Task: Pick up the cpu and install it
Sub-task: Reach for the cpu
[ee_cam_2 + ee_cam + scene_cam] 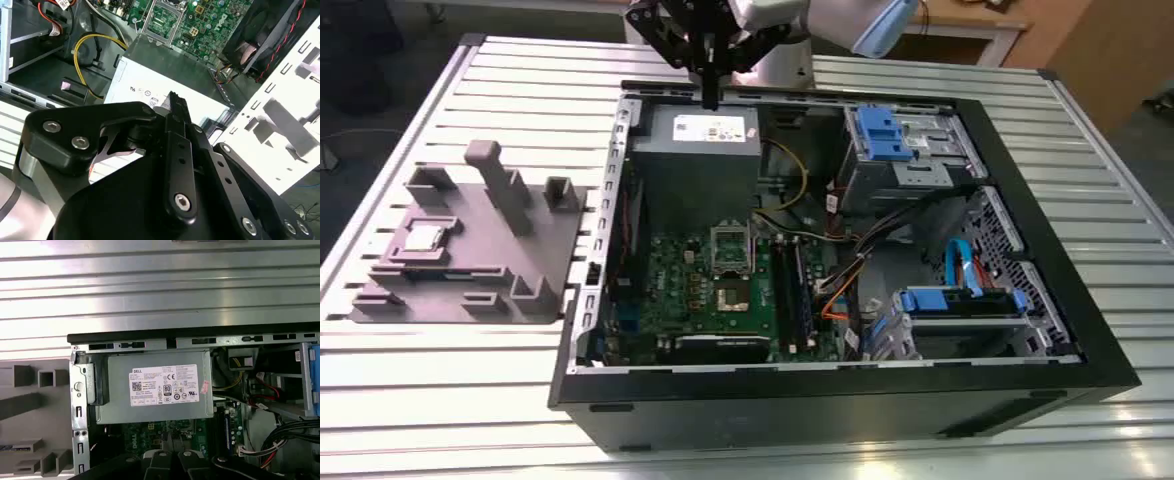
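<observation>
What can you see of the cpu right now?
The cpu is a small flat square chip: silver-grey metal top, pale rim. It lies flat in a recess of the grey holder on the slatted table, to the exterior view's left of the open computer case. Nothing touches its top; the gripper hangs apart, over the case.

White label on the grey power supply box, first wrist view: rows of small print, barcode blocks, 1 row of certification marks (not transcribed). Small pink sticker at the label's edge, unreadable. White logo lettering printed on the green motherboard. In the second wrist view, a strip of the same label shows a few marks. In the exterior view the label's print is too small to read.
</observation>
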Robot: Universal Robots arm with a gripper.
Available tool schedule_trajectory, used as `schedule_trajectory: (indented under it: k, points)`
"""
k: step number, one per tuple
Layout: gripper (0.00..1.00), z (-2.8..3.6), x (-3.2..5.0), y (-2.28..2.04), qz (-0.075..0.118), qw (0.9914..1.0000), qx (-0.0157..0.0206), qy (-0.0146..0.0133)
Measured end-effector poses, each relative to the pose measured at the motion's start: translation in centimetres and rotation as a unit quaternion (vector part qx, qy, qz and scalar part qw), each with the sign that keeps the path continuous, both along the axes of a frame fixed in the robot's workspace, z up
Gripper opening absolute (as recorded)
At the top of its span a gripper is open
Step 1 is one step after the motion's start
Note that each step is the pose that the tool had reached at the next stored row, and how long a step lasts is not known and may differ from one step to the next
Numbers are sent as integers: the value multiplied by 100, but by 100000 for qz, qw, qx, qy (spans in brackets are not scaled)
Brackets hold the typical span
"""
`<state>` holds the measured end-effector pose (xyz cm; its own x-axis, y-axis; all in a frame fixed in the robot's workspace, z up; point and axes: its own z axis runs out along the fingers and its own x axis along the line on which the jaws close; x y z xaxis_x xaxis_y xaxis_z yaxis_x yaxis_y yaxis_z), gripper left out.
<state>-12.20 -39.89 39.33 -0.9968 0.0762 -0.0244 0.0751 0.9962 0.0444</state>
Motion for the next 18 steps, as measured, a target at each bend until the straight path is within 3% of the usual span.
schedule_trajectory:
  k: [18]
  points:
    - [10, -1, -31, 0, -4, 100000, 108, -2]
